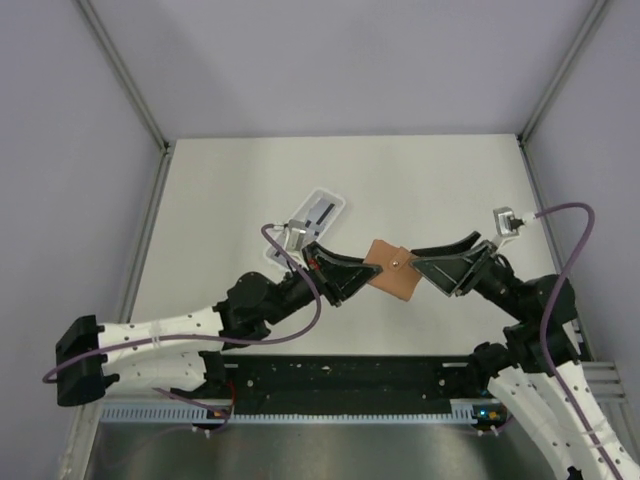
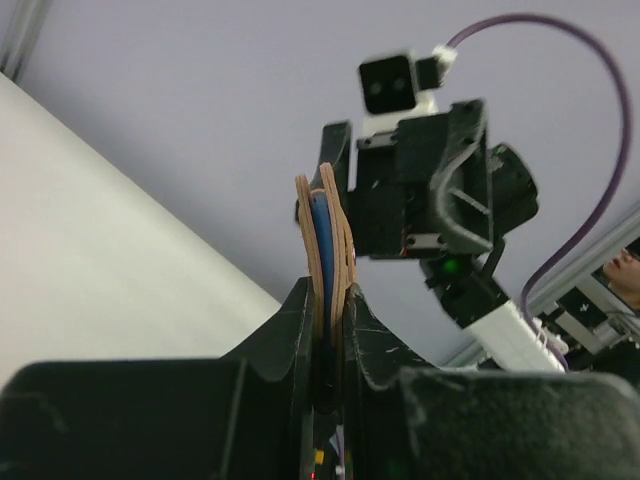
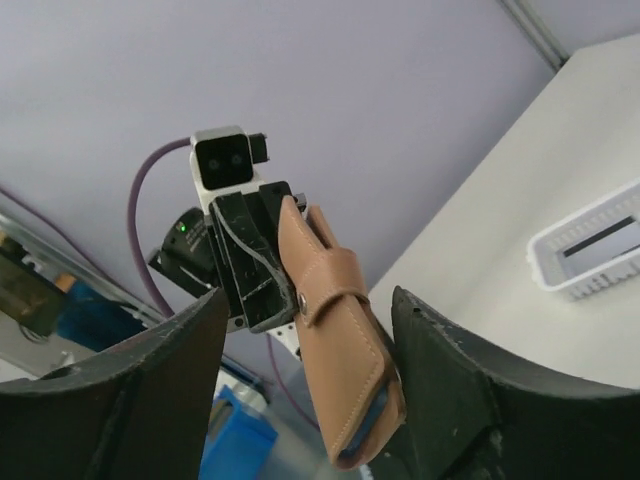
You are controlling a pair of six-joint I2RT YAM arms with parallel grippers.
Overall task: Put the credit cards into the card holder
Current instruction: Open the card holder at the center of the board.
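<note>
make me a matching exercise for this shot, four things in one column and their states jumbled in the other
Things
1. card holder
2. left end effector
3. right end effector
4. white tray

States
A. open, one finger on either side of the card holder
B. lying on the table
C. folded, held up off the table
D. clamped on the card holder's edge

Pairs: 1-C, 2-D, 3-A, 4-B

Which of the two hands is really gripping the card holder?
The left hand: it pinches the card holder, while the right hand stands open around it.
</note>
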